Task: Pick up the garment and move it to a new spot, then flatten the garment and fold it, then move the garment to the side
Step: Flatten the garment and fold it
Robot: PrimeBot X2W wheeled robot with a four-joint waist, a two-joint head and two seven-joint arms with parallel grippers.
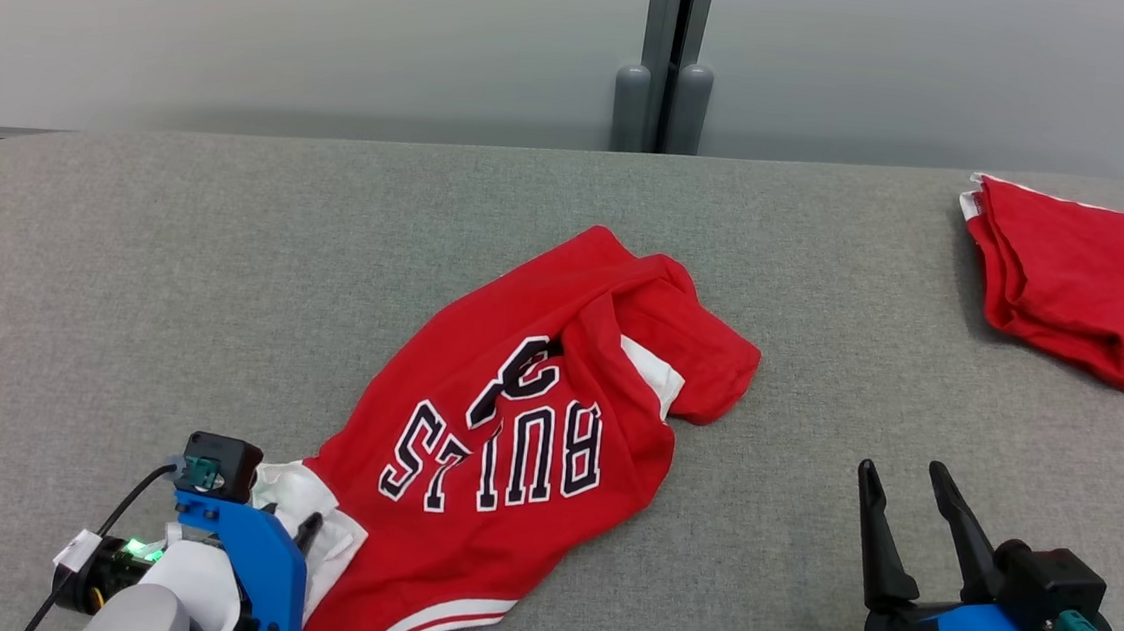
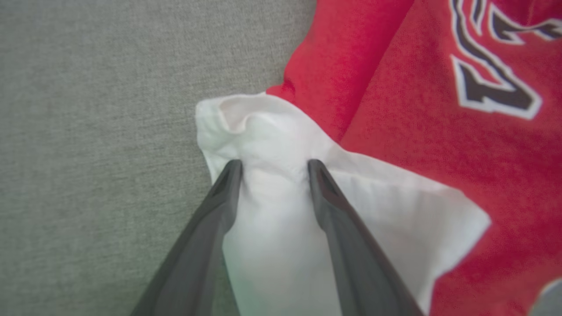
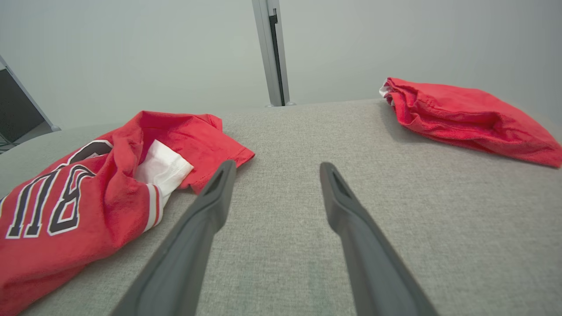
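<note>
Red jersey (image 1: pixel 513 422) lies crumpled across the middle of the grey padded table (image 1: pixel 124 271), running from my near-left corner up toward the centre. Its black-and-white "BULLS" lettering (image 1: pixel 501 456) faces up and reads upside down from my seat at the controls. A white panel (image 1: pixel 653 373) shows at the fold on its far-right side, and white stripes edge the hem at the near edge.

My left gripper (image 2: pixel 274 164) is down at the jersey's near-left end. Its two dark fingers stand wide apart, astride a bunched white fold of cloth (image 2: pixel 272 123). The cloth fills the gap between them and touches both inner faces. The grey tabletop lies just to the left of that fold, and the red body of the jersey to its right.

My right gripper (image 1: pixel 904 470) sits over bare table at the near right, well apart from the jersey. Its fingers are spread wide with nothing between them, pointing toward the far side.

A second red garment (image 1: pixel 1076 286), folded into a rough bundle, rests at the far-right corner of the table. Behind the table stands a pale wall with a grey upright post (image 1: pixel 664 63) near the middle.
</note>
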